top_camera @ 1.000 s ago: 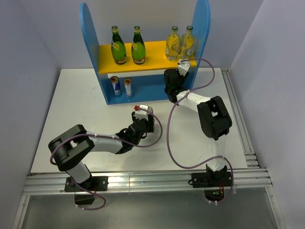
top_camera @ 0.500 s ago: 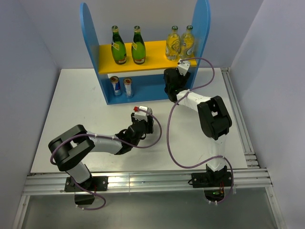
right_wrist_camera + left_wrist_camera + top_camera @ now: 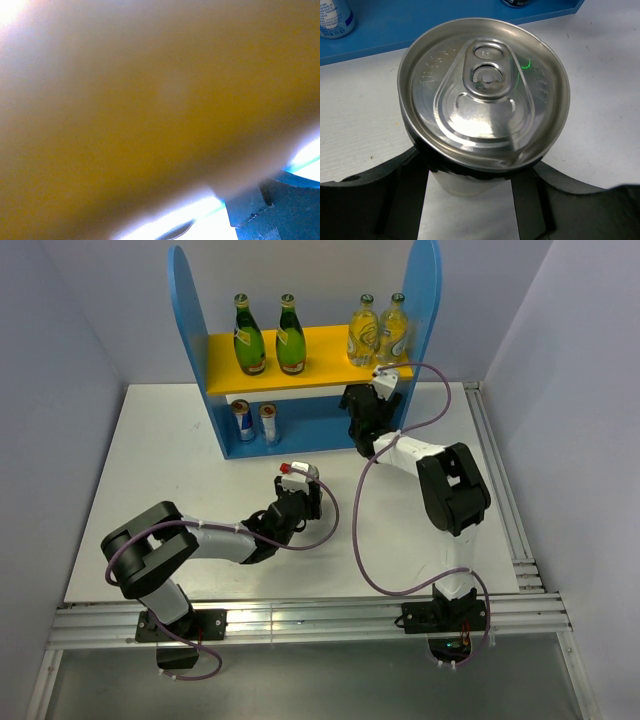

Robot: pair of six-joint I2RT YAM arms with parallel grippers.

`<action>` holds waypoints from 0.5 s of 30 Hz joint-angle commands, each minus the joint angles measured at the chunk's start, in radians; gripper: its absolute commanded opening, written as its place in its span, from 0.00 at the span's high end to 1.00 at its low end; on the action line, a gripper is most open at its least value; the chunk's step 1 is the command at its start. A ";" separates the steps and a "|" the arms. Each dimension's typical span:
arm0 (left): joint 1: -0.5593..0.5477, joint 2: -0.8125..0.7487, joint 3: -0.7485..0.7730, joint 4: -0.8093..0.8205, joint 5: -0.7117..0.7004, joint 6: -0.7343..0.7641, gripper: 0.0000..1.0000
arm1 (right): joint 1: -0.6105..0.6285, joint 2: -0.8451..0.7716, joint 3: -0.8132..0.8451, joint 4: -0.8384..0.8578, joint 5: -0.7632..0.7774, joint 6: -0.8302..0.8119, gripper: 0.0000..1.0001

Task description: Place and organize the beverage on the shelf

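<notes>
On the table in front of the shelf (image 3: 187,310) stands a can with a silver lid (image 3: 483,95), and my left gripper (image 3: 300,502) (image 3: 470,172) is shut on it, one black finger (image 3: 402,195) on each side. On the yellow upper board (image 3: 320,345) are two green bottles (image 3: 250,337) (image 3: 290,336) and two clear yellowish bottles (image 3: 364,332) (image 3: 394,328). Two silver-blue cans (image 3: 242,420) (image 3: 268,423) stand on the blue lower tier (image 3: 445,22). My right gripper (image 3: 362,405) reaches under the yellow board at the shelf's right end; its fingers are mostly hidden.
The right wrist view is filled by the blurred yellow board (image 3: 150,100), with a finger of my right gripper at the lower right. Grey walls close in the white table (image 3: 150,460) on the left, right and back. A metal rail (image 3: 500,490) lines the table's right edge.
My right gripper has opened fully, under the yellow board. The left arm and its can have not moved.
</notes>
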 commanded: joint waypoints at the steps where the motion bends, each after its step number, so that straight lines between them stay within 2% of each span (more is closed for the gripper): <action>1: 0.003 -0.070 0.010 0.118 -0.013 -0.025 1.00 | -0.002 -0.064 -0.023 0.025 -0.051 -0.009 0.00; 7: 0.006 -0.075 0.014 0.114 -0.011 -0.026 1.00 | 0.015 -0.116 -0.062 -0.007 -0.051 0.012 0.00; 15: 0.029 -0.059 0.029 0.117 0.012 -0.036 1.00 | 0.072 -0.254 -0.219 -0.010 0.008 0.086 0.00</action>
